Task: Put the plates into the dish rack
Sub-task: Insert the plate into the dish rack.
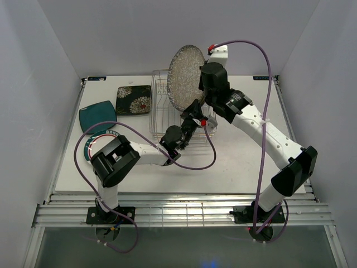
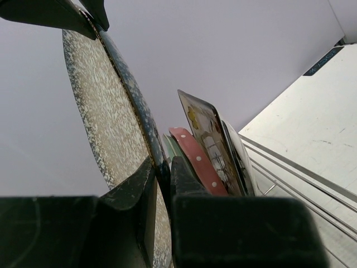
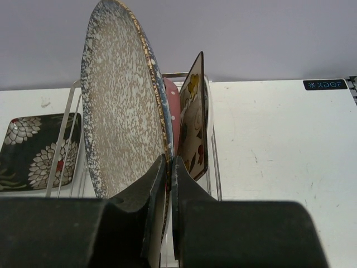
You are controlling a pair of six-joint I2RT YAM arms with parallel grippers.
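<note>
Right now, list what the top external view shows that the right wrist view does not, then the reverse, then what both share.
Only top external: the teal plate, a white teal-rimmed plate near it, and the left tool clamped on the lower edge of the grey speckled plate. Only right wrist: a pink dotted plate and a cream floral plate standing in the rack behind it. Both: the grey plate upright, the right tool shut on its rim, the black floral plate flat on the table.
</note>
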